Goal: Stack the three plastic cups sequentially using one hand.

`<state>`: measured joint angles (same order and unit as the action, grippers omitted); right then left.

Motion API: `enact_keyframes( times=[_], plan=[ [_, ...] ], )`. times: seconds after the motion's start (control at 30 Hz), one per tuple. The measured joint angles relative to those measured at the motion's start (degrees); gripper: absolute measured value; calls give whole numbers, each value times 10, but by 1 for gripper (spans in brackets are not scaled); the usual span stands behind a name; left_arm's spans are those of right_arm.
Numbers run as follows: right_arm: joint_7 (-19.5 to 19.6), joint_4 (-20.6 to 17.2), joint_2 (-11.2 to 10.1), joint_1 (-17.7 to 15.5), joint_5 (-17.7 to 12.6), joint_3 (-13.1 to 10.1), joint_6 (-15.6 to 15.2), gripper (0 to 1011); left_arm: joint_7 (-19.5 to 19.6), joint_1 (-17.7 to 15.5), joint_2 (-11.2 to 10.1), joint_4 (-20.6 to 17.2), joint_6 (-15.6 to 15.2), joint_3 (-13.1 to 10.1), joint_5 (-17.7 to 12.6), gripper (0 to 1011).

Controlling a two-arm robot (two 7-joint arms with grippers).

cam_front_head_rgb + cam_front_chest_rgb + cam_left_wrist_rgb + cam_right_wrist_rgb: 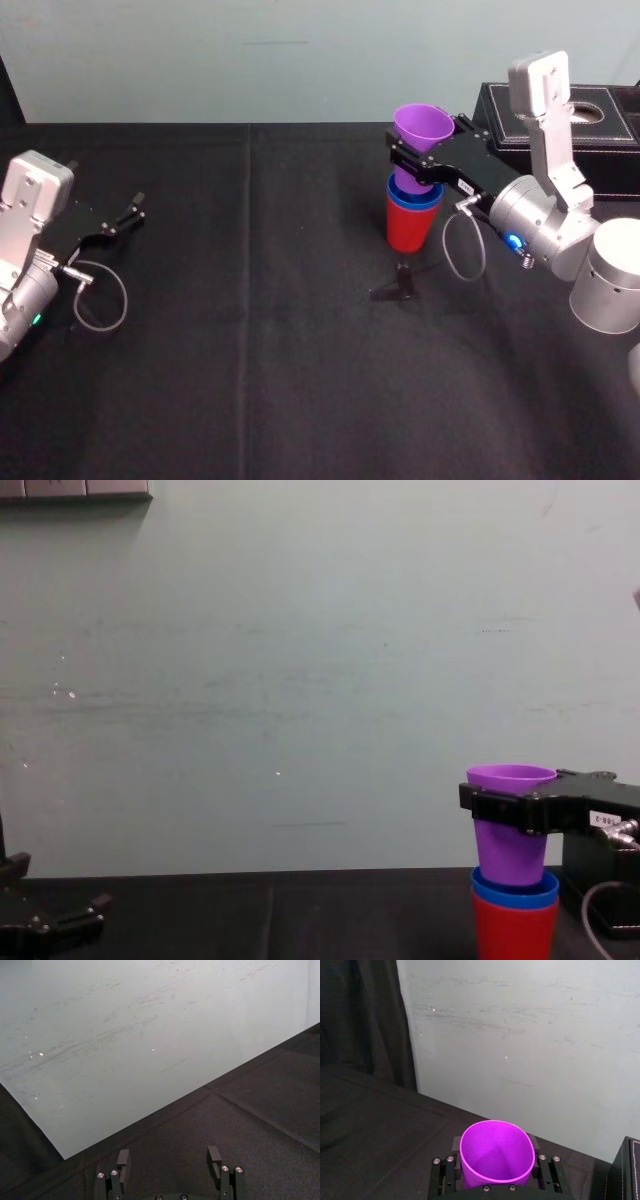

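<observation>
**Purple cup gripped over the stack**

A black box (600,125) is seen at the far right corner of the table (250,350). The left gripper (132,212) is parked at the left edge, jaws apart. Near the box, the right gripper (415,165) is clamped on the purple cup (422,135), its base lowered into the blue cup (412,200), which is nested in the red cup (408,228).

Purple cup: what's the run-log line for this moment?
right gripper shut on purple cup | purple cup partway in blue cup | blue cup in red cup | left gripper open, parked
</observation>
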<state>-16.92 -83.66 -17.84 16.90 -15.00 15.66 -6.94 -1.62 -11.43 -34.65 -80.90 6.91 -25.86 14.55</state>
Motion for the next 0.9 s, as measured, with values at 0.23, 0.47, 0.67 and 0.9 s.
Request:
enact_keyframes(
  times=[0.23,0.47,0.67,0.9],
  plan=[
    [-3,16,3,6,6,4,7,754,0,0,0,0,0,0,0,1005],
    [-6,27,7,9,9,4,12,754,0,0,0,0,0,0,0,1005],
    [-6,35,9,11,11,4,16,755,0,0,0,0,0,0,0,1005],
    [-10,42,11,7,11,4,20,754,0,0,0,0,0,0,0,1005]
  ],
)
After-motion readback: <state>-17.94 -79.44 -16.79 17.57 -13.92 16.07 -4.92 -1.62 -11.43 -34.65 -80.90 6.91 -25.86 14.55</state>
